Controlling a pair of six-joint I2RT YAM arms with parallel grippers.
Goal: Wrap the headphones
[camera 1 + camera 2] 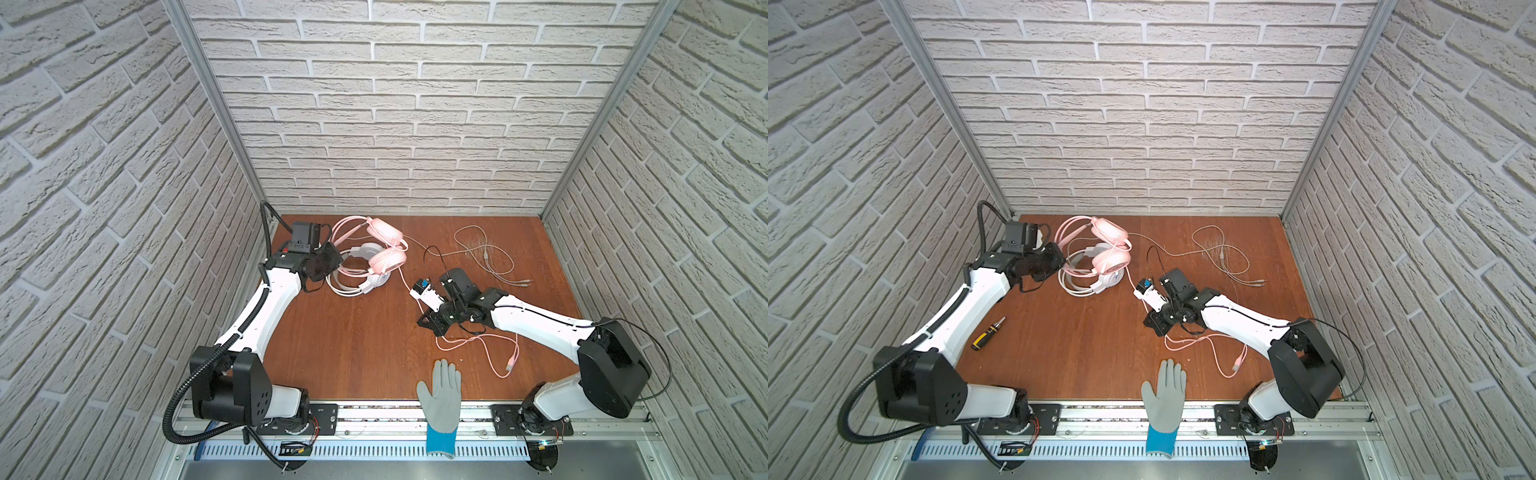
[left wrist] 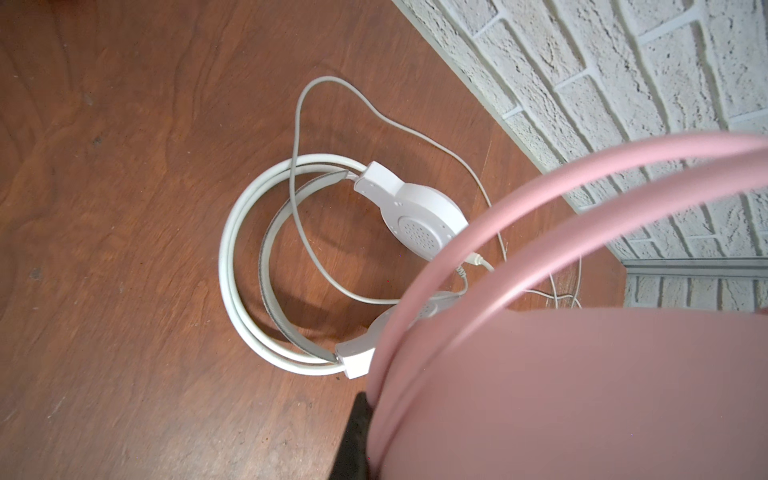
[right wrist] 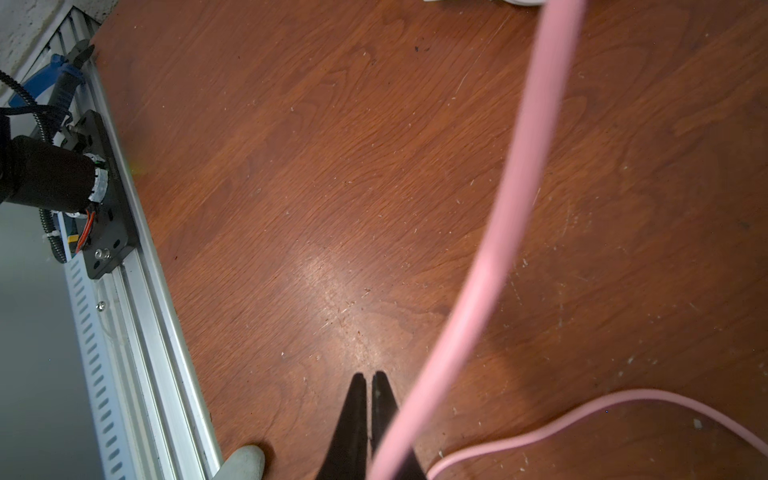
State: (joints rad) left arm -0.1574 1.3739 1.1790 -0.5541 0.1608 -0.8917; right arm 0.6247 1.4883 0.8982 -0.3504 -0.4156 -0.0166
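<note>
The pink headphones (image 1: 386,245) (image 1: 1111,245) sit at the back left, their double headband reaching toward my left gripper (image 1: 332,259) (image 1: 1061,259), which is shut on them. In the left wrist view the pink headset (image 2: 582,374) covers all but one black finger (image 2: 353,432). The white headphones (image 1: 365,282) (image 1: 1096,282) (image 2: 419,220) lie flat on the table beneath. Their pale cable (image 1: 482,249) loops at the back right. My right gripper (image 1: 422,322) (image 1: 1148,322) (image 3: 369,376) is shut near the table's middle. The pink cable (image 1: 490,345) (image 3: 519,208) passes over one finger and coils in front of it.
A grey and blue glove (image 1: 442,395) (image 1: 1163,399) lies over the front rail. A yellow-handled screwdriver (image 1: 988,332) rests beside the left arm. Blue-handled cutters (image 3: 70,66) lie on the front rail by the left arm's base. Brick walls close in three sides.
</note>
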